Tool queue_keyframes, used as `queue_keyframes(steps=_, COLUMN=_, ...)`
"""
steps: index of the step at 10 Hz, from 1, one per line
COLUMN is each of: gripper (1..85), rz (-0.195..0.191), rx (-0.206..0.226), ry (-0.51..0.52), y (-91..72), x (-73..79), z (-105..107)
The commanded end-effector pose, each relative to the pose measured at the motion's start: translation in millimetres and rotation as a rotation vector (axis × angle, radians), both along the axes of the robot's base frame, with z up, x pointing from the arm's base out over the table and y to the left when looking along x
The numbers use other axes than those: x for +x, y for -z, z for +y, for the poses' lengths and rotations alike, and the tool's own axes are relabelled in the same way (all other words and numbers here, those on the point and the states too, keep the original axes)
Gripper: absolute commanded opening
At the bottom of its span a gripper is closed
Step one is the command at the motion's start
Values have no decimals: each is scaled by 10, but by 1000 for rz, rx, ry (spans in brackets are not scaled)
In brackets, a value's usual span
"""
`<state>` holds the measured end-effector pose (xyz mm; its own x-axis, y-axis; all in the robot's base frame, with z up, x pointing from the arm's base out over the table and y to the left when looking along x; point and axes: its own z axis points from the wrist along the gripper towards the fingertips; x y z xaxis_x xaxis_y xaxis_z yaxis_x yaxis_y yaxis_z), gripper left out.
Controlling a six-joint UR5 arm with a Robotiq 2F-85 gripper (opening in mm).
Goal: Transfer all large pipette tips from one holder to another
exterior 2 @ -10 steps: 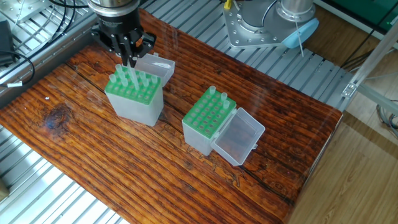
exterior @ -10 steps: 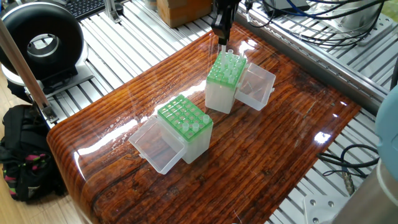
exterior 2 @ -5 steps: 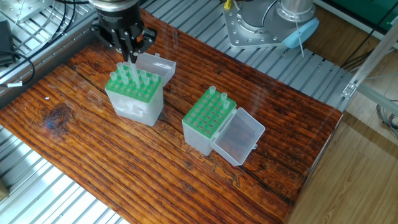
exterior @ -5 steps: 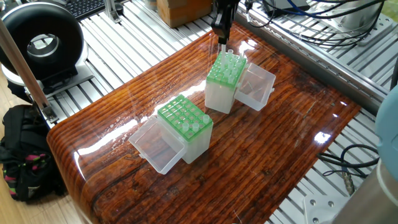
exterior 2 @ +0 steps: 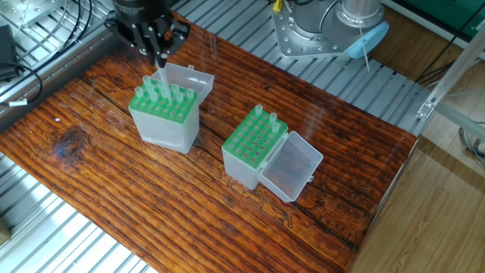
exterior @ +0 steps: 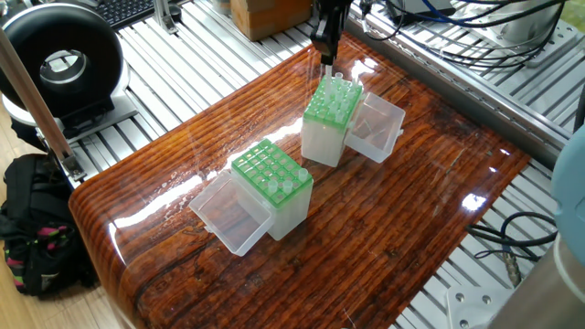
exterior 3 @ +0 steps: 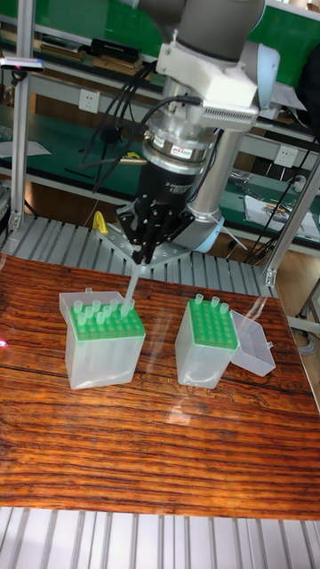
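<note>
Your large pipette tip (exterior 3: 130, 286) hangs pinched in the gripper (exterior 3: 140, 258), left of centre in the tall fixed view, its narrow end still down in a hole in the green top of the left rack (exterior 3: 107, 324). In the other fixed view that same tip (exterior 2: 161, 78) sits in the upper left of the frame, clamped by the gripper (exterior 2: 158, 54) over the rear edge of the rack. You can see more tips (exterior 2: 170, 95) standing upright in that rack's holes. The second rack (exterior 2: 254, 136), near the middle of that view, carries three tips (exterior 2: 265, 117) at its far edge; the two racks stand well apart on the worktop (exterior 2: 114, 189). Each rack has a clear hinged lid (exterior 2: 292, 167) lying open beside it. A black backpack (exterior: 32, 228) sits at the lower left of one fixed view, off the worktop.
</note>
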<state>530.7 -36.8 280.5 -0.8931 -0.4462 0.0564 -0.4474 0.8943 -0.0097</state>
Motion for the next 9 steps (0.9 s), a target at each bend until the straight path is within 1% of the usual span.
queue_keyframes(steps=1, gripper=120, rz=12, rx=3, ry=3, y=-155, x=8, z=78)
queue_keyframes(steps=4, gripper=120, rz=22, rx=-1, ry=15, y=-258, x=-27, z=172)
queue_keyframes(steps=5, gripper=120, rz=22, rx=11, ry=29, y=-329, x=-51, z=246)
queue_keyframes(steps=6, gripper=117, rz=0, rx=32, ry=53, y=-415, x=-50, z=367)
queue_keyframes(steps=7, gripper=117, rz=-31, rx=47, ry=69, y=-502, x=-38, z=483)
queue_keyframes(steps=8, gripper=120, rz=-54, rx=51, ry=81, y=-570, x=-55, z=584)
queue_keyframes(steps=9, gripper=120, rz=-72, rx=70, ry=109, y=-586, x=-104, z=738)
